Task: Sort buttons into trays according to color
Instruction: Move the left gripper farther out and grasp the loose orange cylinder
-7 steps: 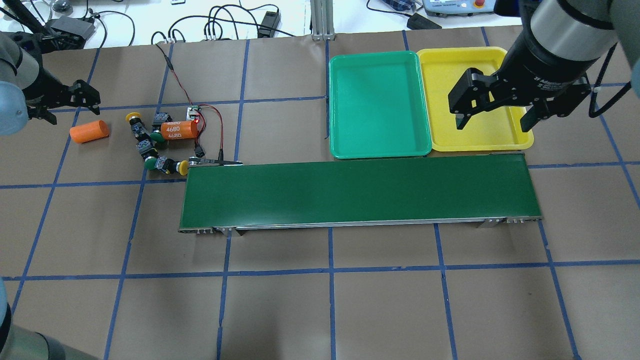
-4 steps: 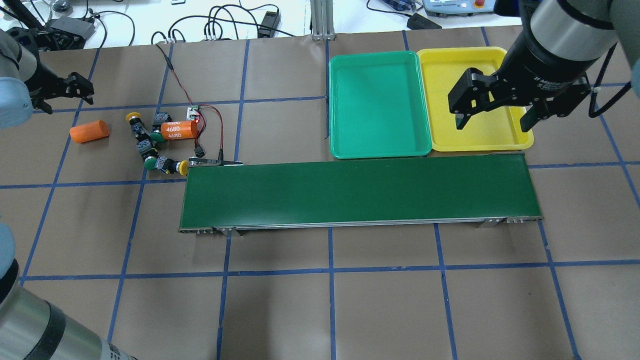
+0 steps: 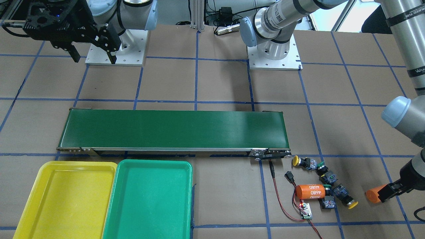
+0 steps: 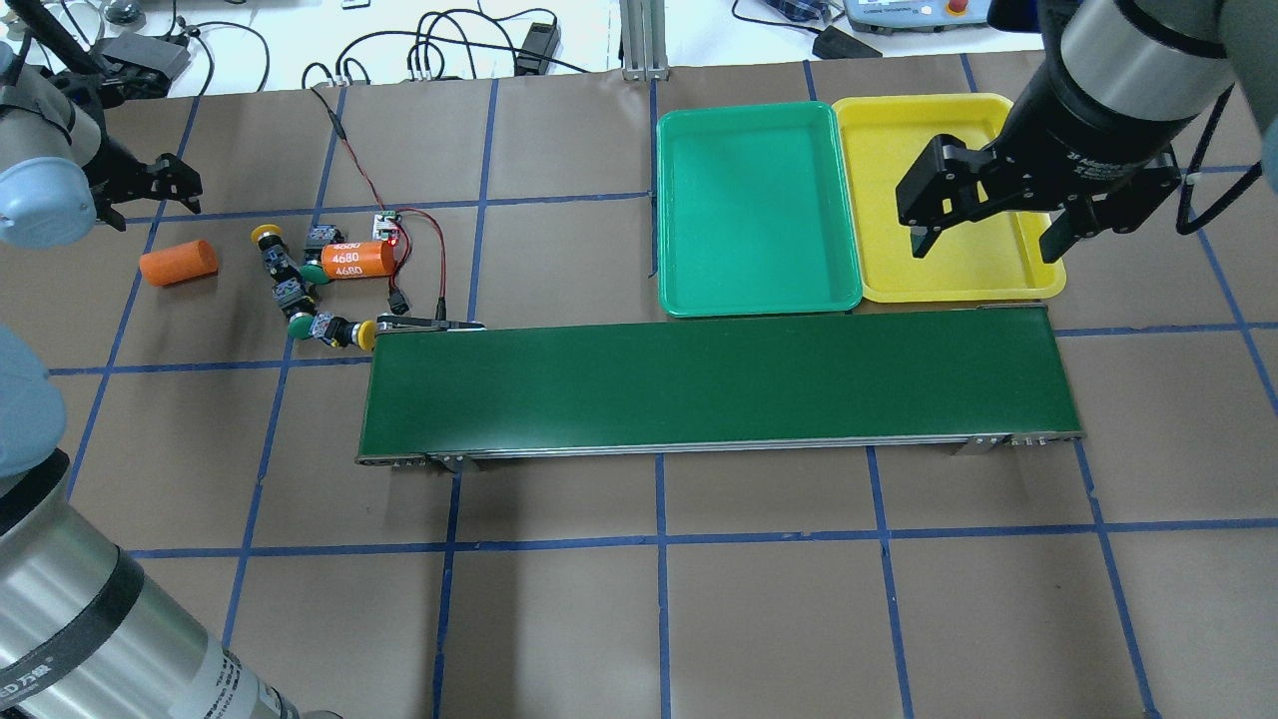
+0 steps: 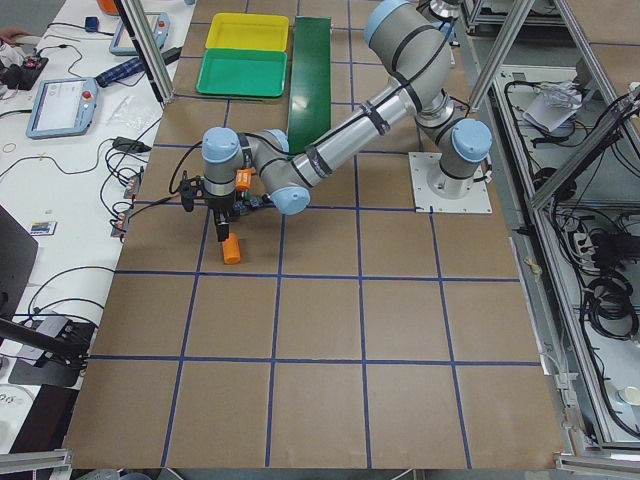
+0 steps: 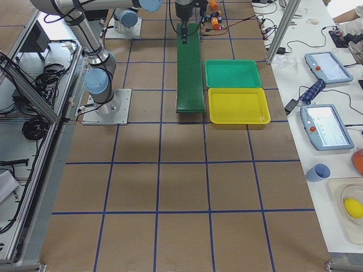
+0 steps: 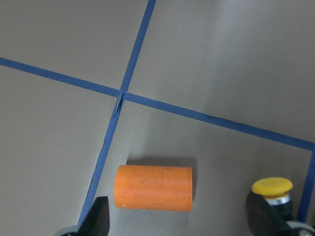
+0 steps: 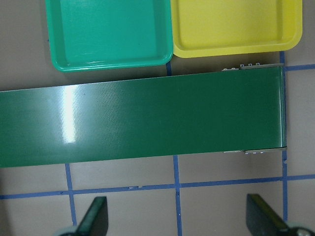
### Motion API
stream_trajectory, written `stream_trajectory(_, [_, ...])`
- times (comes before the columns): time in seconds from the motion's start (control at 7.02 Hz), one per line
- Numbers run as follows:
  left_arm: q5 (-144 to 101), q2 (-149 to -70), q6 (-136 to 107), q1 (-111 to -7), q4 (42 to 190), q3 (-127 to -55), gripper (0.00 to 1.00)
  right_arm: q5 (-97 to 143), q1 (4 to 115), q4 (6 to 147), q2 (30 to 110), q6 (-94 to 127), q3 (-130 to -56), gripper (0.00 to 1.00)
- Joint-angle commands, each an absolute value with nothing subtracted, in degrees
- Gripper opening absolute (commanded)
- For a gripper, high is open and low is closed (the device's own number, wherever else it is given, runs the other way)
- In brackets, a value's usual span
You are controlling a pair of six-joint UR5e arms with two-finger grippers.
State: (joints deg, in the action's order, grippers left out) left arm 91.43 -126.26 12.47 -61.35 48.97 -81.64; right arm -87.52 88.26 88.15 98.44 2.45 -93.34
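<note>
Overhead exterior view: a long green belt (image 4: 714,384) crosses a brown bench. Four buttons (image 4: 300,290), yellow-capped and green-capped, lie clustered at one end of the belt. A green tray (image 4: 756,210) and a yellow tray (image 4: 884,150) sit beside the belt's other end, and neither holds a button. The left gripper (image 4: 155,195) hovers by an orange cylinder (image 4: 178,262), jaws apart, empty. The right gripper (image 4: 986,240) hangs over the green belt, jaws apart. Sorting seems unstarted; next, the left gripper should descend onto the orange cylinder.
</note>
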Motion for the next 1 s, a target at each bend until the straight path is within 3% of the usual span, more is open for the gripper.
stream_trajectory(0.0, [91.8,-128.1,12.0,-61.3,49.0,-80.3,1.0,-87.4,88.6,88.2,98.4,2.3,-93.3,1.0])
stream_trajectory(0.86, [92.2,-130.1,12.6,-60.1,49.7,-80.3,1.0,-87.4,88.8,89.0,98.8,2.5,-94.5,1.0])
